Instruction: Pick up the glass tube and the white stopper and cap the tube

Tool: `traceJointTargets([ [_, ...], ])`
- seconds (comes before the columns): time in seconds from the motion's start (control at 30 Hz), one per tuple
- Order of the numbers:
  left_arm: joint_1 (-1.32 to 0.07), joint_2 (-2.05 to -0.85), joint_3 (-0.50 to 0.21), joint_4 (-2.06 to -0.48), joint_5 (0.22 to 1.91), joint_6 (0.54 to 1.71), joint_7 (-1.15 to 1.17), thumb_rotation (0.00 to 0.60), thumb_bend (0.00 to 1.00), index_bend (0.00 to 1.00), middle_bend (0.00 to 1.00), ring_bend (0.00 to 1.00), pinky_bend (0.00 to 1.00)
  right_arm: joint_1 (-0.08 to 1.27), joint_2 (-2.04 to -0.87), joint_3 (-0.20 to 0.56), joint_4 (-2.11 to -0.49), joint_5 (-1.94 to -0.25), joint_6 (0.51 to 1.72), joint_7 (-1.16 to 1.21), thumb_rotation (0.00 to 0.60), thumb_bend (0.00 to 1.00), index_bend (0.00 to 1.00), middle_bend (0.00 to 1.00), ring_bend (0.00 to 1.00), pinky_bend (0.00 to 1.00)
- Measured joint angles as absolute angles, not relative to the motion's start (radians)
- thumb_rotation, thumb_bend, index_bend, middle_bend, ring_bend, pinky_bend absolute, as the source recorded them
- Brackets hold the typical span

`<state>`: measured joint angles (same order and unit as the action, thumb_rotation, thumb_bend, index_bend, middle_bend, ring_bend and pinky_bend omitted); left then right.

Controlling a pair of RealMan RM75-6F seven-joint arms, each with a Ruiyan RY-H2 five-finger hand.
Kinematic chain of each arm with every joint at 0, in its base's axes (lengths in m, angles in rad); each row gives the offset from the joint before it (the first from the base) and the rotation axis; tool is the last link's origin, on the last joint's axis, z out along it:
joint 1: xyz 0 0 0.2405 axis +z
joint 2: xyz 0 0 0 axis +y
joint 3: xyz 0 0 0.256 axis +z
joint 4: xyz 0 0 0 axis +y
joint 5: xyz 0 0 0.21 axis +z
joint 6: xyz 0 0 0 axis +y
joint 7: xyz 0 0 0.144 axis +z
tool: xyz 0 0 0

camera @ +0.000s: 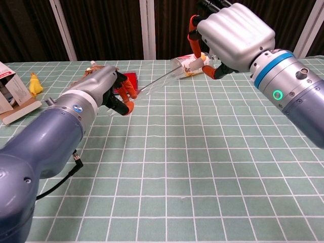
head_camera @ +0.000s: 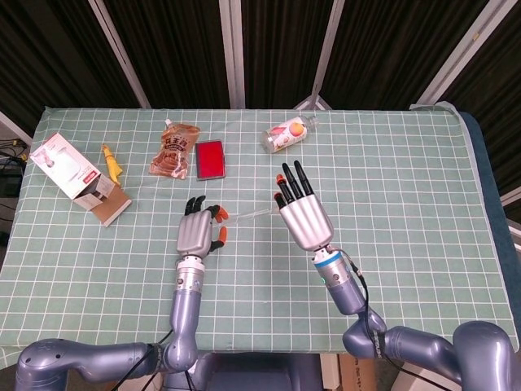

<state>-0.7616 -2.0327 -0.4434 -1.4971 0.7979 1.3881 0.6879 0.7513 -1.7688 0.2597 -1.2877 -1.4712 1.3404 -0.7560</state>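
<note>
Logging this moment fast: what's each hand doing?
Left hand: holding the thin clear glass tube.
Right hand: cannot tell; something small and white shows between its fingers.

Counts, per both views:

- 1 glass tube (head_camera: 248, 215), clear, thin.
- 1 white stopper (camera: 198, 58), only a small white bit visible in chest view, can't tell more.
- 2 robot hands: left hand (head_camera: 196, 232), right hand (head_camera: 301, 216).
- 1 plastic bottle (head_camera: 288, 133) w/ orange-pink label, lying down.
- 1 red flat case (head_camera: 211, 159).
- 1 brown snack pouch (head_camera: 175, 150).
- 1 yellow toy (head_camera: 111, 161), small.
- 1 cardboard box (head_camera: 77, 178), white/red, flap open.
- 1 worktop (head_camera: 407, 204) w/ 1 green grid cloth over it.

Total loose items on cloth approx 5, plus tube & stopper up at the hands.
</note>
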Motion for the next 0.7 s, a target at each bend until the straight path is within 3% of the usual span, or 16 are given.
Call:
traceJointTargets([
  [0.7,-0.772,-2.058,-0.448,-1.484,0.793,1.390,0.682,0.600,0.70,0.49,0.49,0.09,0.00,0.748,-1.785,0.262,-1.290,-1.458,1.343,-0.759,0.600,0.38,0.64,0.27,0.03,0.00],
])
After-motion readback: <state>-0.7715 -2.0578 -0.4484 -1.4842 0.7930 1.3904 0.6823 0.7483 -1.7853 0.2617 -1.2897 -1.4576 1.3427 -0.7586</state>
